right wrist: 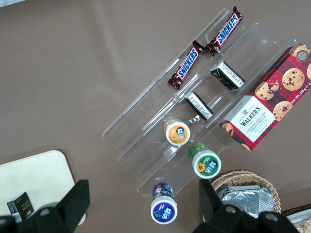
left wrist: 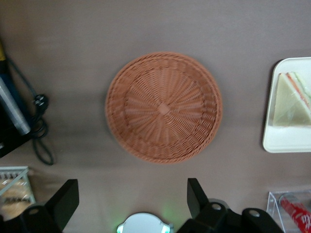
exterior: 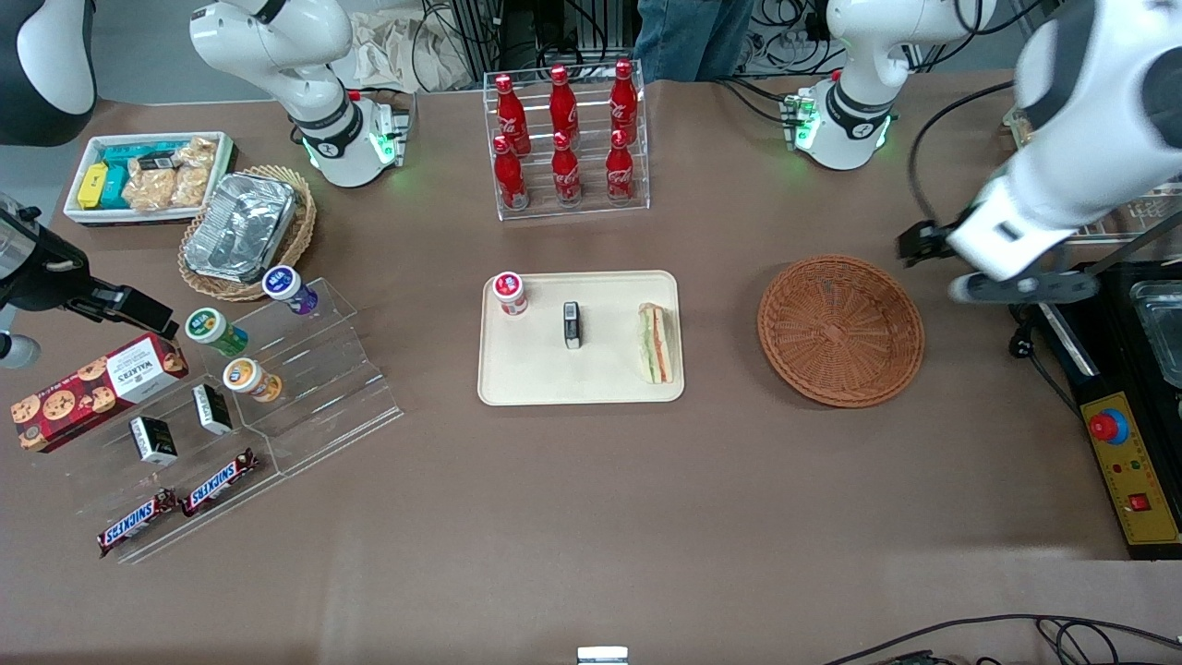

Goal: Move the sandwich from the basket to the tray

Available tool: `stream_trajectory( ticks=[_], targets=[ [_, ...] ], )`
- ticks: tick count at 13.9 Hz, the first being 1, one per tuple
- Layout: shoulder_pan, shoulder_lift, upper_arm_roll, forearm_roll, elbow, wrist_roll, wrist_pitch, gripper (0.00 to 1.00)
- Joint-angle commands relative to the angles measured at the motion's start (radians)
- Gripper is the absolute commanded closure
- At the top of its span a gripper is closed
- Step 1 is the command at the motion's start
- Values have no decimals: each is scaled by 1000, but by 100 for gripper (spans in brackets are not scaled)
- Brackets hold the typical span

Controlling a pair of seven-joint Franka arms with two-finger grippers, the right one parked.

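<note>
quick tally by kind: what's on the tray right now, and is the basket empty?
On the tray:
Sandwich: 1
Red-lidded cup: 1
Small black packet: 1
Total: 3

In the basket: 0

The claw is open, held above the table beside the basket, toward the working arm's end.

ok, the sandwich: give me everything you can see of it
The sandwich is a triangular wedge of pale bread with orange, red and green filling layers showing along its cut face. It looks whole and unwrapped. It lies flat on the cream tray, along the edge nearest the reddish-brown wicker basket, which now holds nothing. Only the tray touches it; the small black packet and the red-lidded cup sit apart from it. The gripper hangs open above the table near the basket, holding nothing.
</note>
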Motion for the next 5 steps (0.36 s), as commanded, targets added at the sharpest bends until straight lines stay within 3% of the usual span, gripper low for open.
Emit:
stream_trajectory(
  ticks=[1,5],
  targets=[
    [30,3,-15,48,87,22,-93,1],
    [28,3,-15,70,175,12,-170,1]
  ],
)
